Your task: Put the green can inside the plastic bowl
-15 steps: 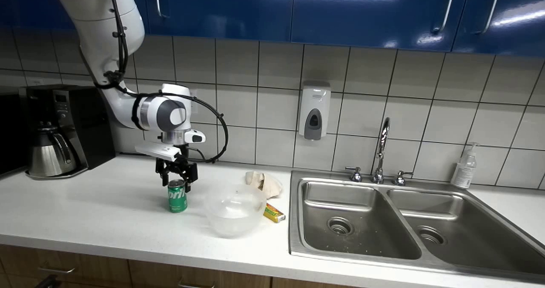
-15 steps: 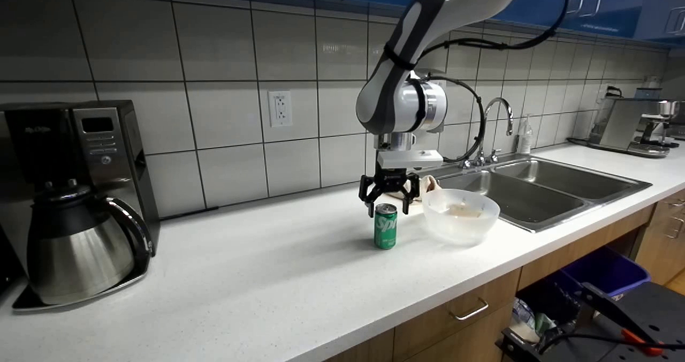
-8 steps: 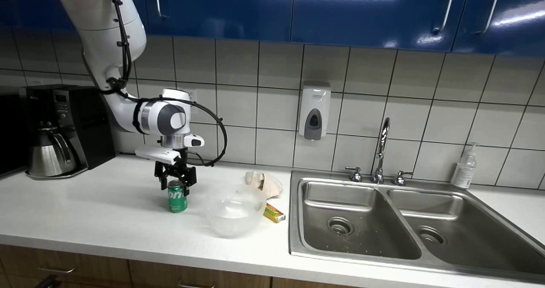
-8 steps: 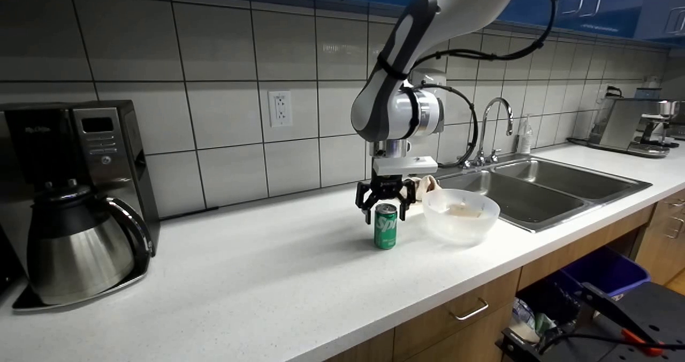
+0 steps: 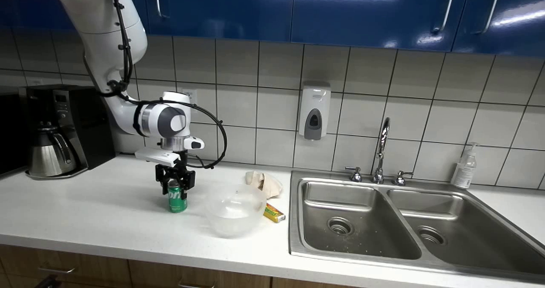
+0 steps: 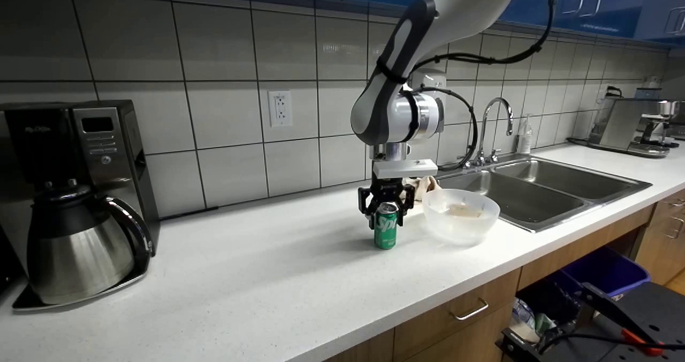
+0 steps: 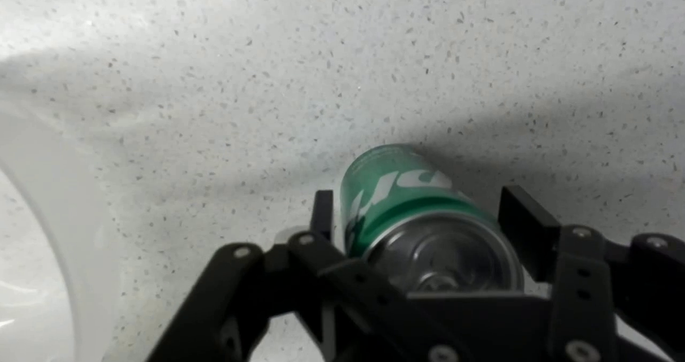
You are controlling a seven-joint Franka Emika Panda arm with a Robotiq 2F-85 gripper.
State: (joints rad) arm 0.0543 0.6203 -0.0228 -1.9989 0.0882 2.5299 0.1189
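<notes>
**Straddled upright, not yet squeezed**

In an exterior view, your claw (image 5: pixel 174 192) points straight down over the green can (image 5: pixel 177 202), which stands upright on the surface (image 5: pixel 85 207). The plastic bowl (image 5: pixel 234 220) sits just to the can's right there, a strip of surface showing between them (the beige cloth (image 5: pixel 270 185) and the yellow pack (image 5: pixel 274 213) lie on its far side, off your path).

In an exterior view, the can (image 6: pixel 385 238) shows between the fingers (image 6: pixel 400 220), its long axis vertical and roughly in line with the claw's own, so you should need no twist, I judge.

In the wrist view, the fingers (image 7: pixel 322 212) are parted astride the can: a sliver of surface shows between it and the finger on the left. Whether the finger on the right touches, you cannot tell. The bowl shows at the left edge, well apart from the can. Your coming move, then, likely runs inward first: close evenly, lift along the can's axis until its base clears the bowl, and only then shift sideways.
</notes>
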